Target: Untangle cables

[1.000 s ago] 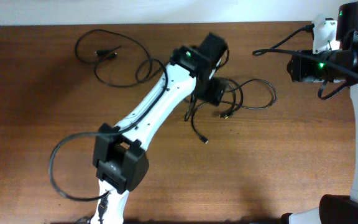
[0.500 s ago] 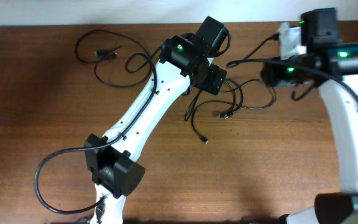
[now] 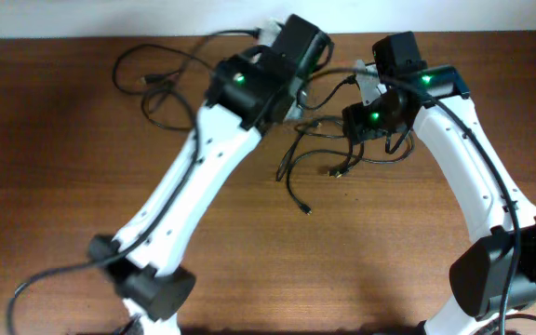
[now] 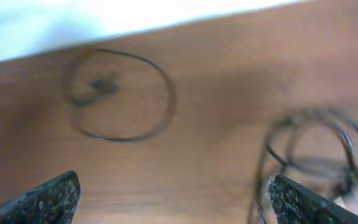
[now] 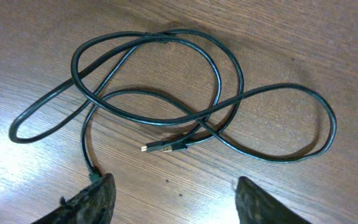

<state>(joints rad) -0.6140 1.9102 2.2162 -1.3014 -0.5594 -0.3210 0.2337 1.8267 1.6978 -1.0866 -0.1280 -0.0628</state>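
Thin black cables lie on the brown table. One cable (image 3: 161,88) curls in a loop at the back left and shows blurred in the left wrist view as a ring (image 4: 122,96). A tangled bundle (image 3: 328,154) lies mid-table, with a loose end running to a plug (image 3: 307,210). My left gripper (image 4: 176,202) hovers open above bare wood, between the ring and the bundle (image 4: 319,146). My right gripper (image 5: 178,202) hangs open well above the bundle's overlapping loops (image 5: 166,93). A metal-tipped plug (image 5: 163,148) lies ahead of the right fingertips.
The white wall borders the table's back edge (image 3: 156,37). Both white arms cross the table: the left arm (image 3: 184,195) runs from the front left, the right arm (image 3: 477,177) from the front right. A thick arm cable (image 3: 35,279) loops at the front left.
The right arm swung in from the back right corner to above the middle bundle. The left wrist moved left and back, off the bundle, and its arm shifted left.
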